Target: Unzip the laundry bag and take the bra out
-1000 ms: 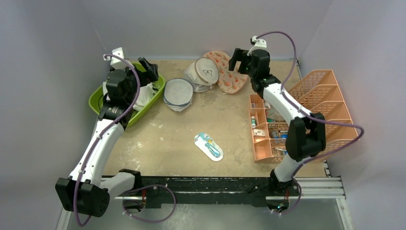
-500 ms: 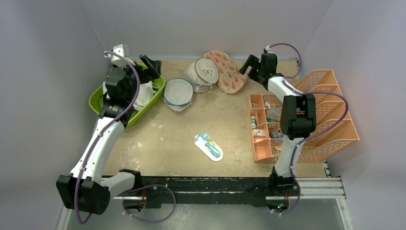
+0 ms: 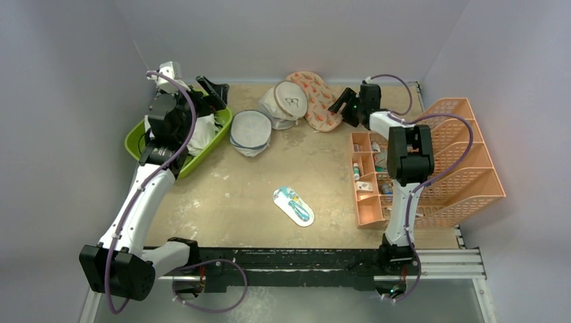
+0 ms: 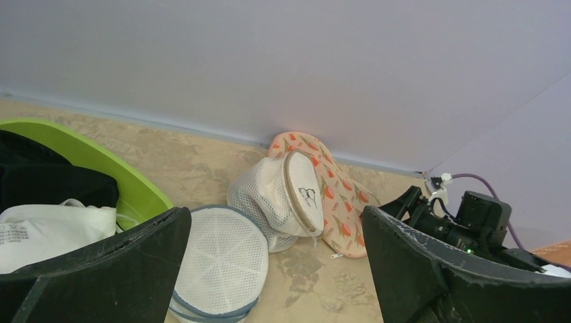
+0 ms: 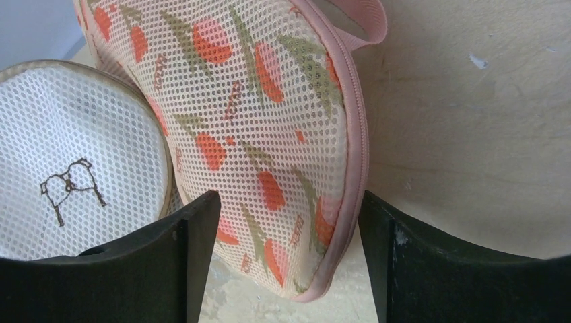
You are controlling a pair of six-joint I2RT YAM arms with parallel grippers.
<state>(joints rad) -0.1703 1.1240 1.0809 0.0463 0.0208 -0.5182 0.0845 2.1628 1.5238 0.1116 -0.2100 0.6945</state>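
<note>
Dropping down from high over the table, the right gripper (image 3: 345, 105) is now sitting low, just beside the right edge of the big pinkish peanut-shaped laundry bag with orange flowers (image 3: 316, 94). I think it is getting ready to find the zip.

The left gripper (image 4: 274, 222) is hardly moving. It is hanging wide open over the shiny green plastic tub (image 3: 225, 118), which is holding soft white and black clothes.

Next to the tub, a round flat white mesh bag with a grey rim (image 3: 250, 131) is lying on the sandy table (image 3: 236, 195). A puffy white mesh bag with a little glasses drawing (image 3: 289, 101) is leaning on the flowered one.

The laundry bag is lying at the back by the wall, zipped shut. It is soft netting full of tiny holes, and a smooth pink zip strip (image 5: 355, 134) is running round its curved edge. The red bra is not showing; it is probably inside.

The right gripper's fingers are spread wide, holding nothing. Hard orange plastic trays (image 3: 367, 202) are standing at the far right.
</note>
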